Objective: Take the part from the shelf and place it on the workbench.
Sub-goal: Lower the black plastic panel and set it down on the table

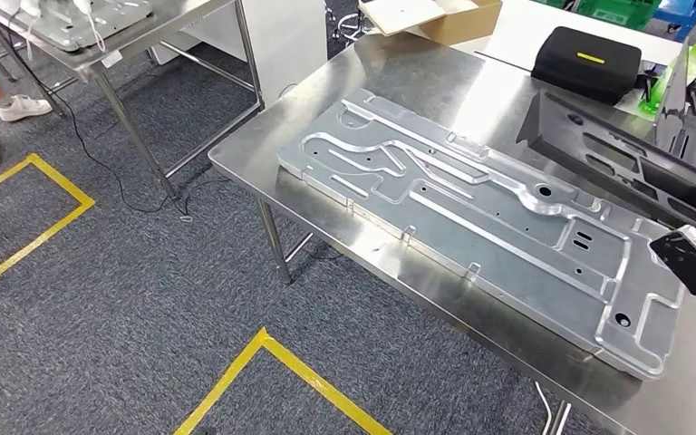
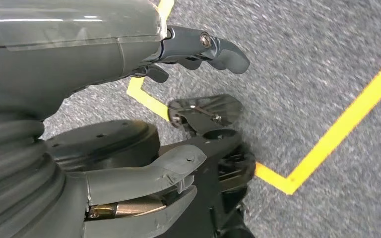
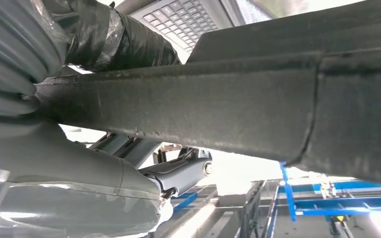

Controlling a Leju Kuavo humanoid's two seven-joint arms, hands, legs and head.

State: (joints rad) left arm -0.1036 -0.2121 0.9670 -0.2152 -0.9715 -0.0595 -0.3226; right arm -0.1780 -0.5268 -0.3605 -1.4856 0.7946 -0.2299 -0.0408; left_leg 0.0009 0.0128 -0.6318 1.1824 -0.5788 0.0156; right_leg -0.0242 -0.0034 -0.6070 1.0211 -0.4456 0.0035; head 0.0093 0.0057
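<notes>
Right wrist view: right hand (image 3: 129, 168) grips the dark part (image 3: 258, 109); left hand (image 2: 144, 124) hangs with fingers apart.

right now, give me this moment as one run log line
right hand: holds dark part over workbench | left hand: empty, hanging above carpet | part not set down
</notes>
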